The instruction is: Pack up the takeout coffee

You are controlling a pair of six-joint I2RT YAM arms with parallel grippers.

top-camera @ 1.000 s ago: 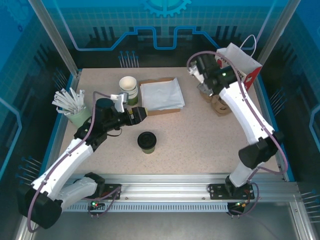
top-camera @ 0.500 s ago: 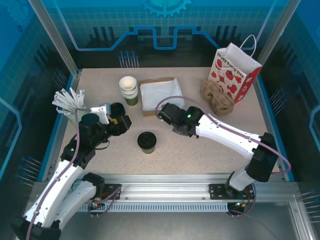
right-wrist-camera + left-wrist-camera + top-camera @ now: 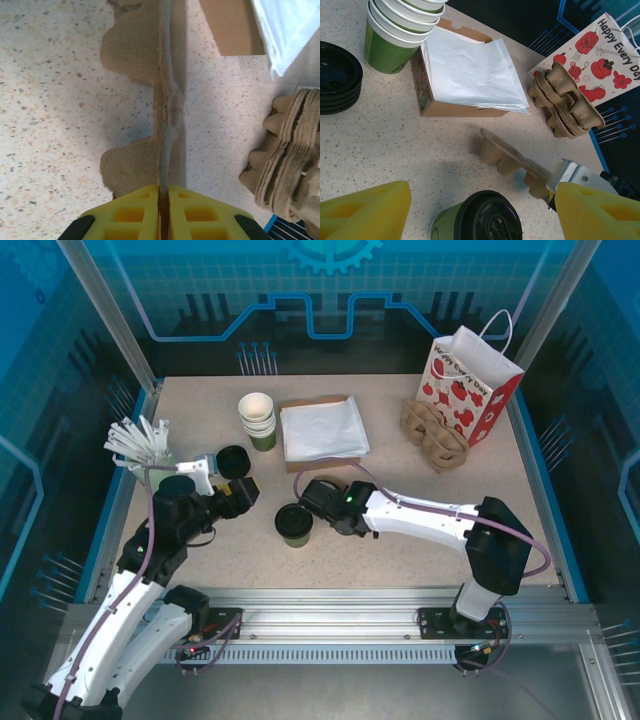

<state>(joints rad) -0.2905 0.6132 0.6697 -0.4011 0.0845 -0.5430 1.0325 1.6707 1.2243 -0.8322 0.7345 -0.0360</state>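
Near: left gripper stood wide open, holding nothing. The takeout coffee, lid on, stood upright on the table ahead of the gap between its fingers, touching neither. Just beyond the cup, the right gripper was pinched on a pulp tray. Far: tray stack.

The paper bag with red pictures has black words on its side: "Happy Every Da", and the last bit is cut off at the edge. From above, the words on the bag look tiny
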